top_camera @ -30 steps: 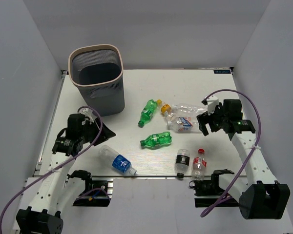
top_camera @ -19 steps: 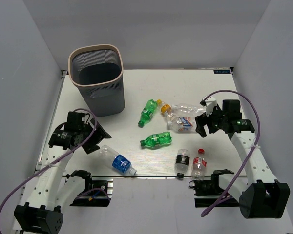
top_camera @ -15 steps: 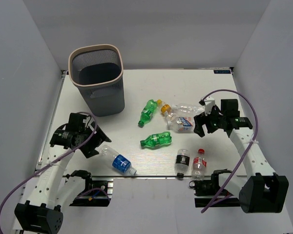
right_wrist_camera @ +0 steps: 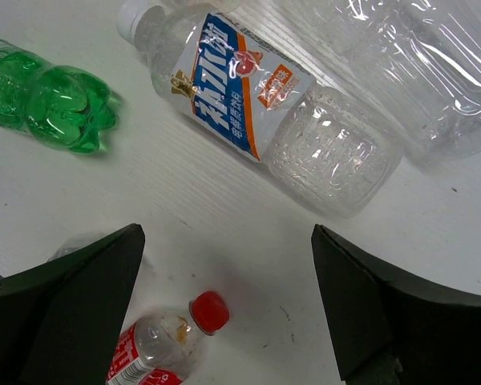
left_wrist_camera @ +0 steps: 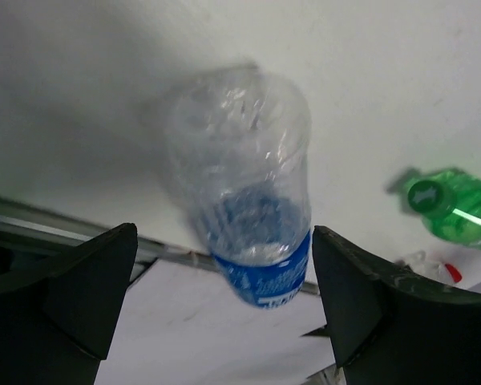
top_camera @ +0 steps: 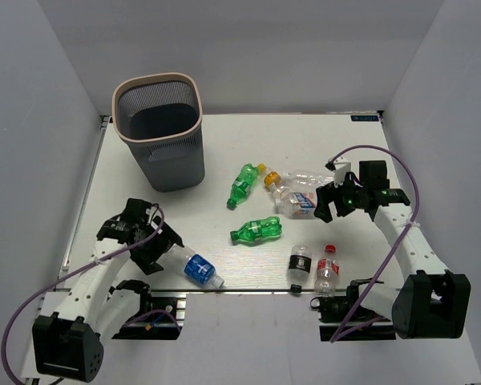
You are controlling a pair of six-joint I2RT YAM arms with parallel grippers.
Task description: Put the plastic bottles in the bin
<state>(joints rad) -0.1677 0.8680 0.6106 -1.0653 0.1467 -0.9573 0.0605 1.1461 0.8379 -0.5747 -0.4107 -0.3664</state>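
— starting big: the bench (top_camera: 329, 144) carries the eight bottles i can count, all lying loose, and the bin (top_camera: 176, 160) stands in the upper left of the overhead frame. which bottle is up?

— the blue-label bottle (top_camera: 191, 263), lower left of that frame, close to the bench's near edge. the left fingers (top_camera: 155, 245) are released and spread wide, straddling its clear base end. nothing is gripped yet.

— how should they close?

— i'd push in further first, so they land on the labelled body rather than the crinkled base. that thin plastic looks likely to cave and slip out. in the left wrist view the bottle sits roughly centred between them, so no sideways fix seems needed. then lift well above the bin's pale rim before letting go.

— and the other side?

— the right fingers (top_camera: 327, 202) are released too, holding nothing, poised over the blue-white-orange label bottle (top_camera: 302, 203) at mid right. the orange-capped bottle (top_camera: 301, 178) lies just beside it, perhaps touching, so come down square across the body to avoid shoving that neighbour.

— the small stuff?

— the two green bottles (top_camera: 256, 231) and the red-capped bottle (top_camera: 327, 273) lie apart from both grasps. they can wait.
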